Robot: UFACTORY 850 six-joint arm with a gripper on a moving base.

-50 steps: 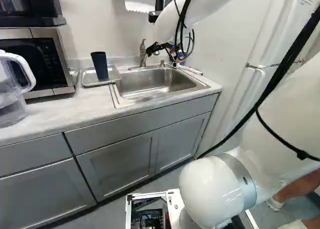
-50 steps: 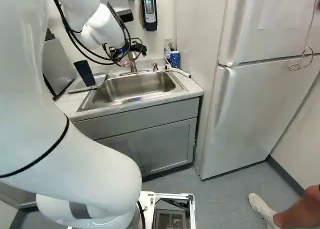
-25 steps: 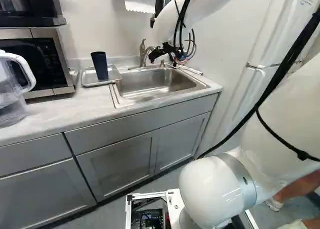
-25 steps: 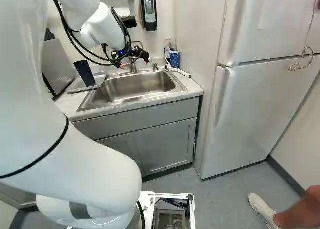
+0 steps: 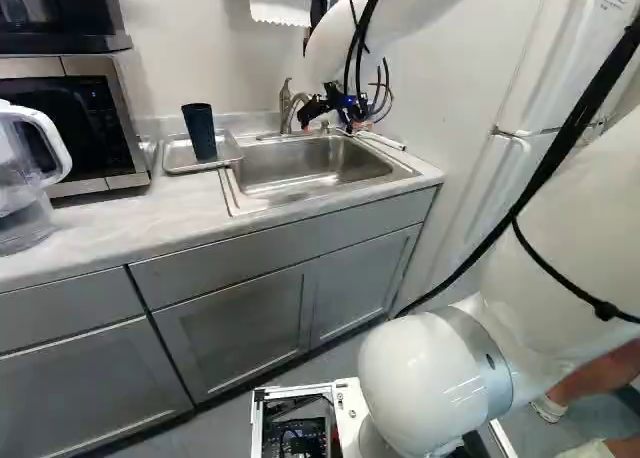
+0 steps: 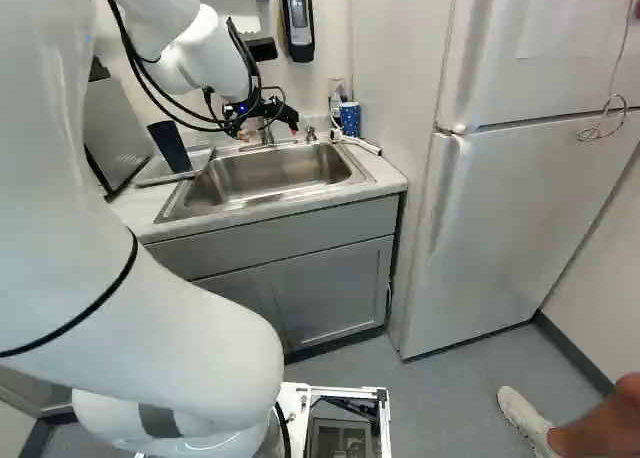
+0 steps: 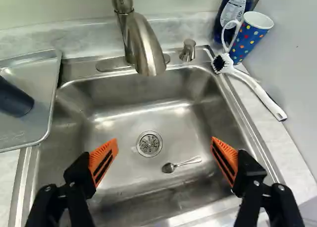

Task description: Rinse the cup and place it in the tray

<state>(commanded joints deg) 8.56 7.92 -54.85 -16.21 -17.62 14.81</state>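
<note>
Wrist view: we see the gripper (image 7: 163,143) with its fingers wide apart and nothing between the pads (image 7: 103,160); it hangs over the sink (image 7: 188,123). Below, in the space the fingers frame, lie the drain (image 7: 149,143) and a spoon (image 7: 169,167). Beside the sink, beyond the finger on the robot's left, we note the tray (image 7: 39,124) and in it the cup (image 7: 14,99), well outside the fingers' span. Farther ahead is the faucet (image 7: 143,43), from which we see no water running; the mug (image 7: 250,36) stands on the opposite side.

Left base view: the cup (image 5: 199,131) stands with its long axis upright, seemingly mouth up, though at this range we cannot be sure.

Key relation: the cup lies to the robot's left of the hand. We judge that, if rinsing is to come, the hand must travel left across the sink's edge and close on the cup's sides; if the rinse is done, the cup already occupies its goal and only withdrawal remains.
</note>
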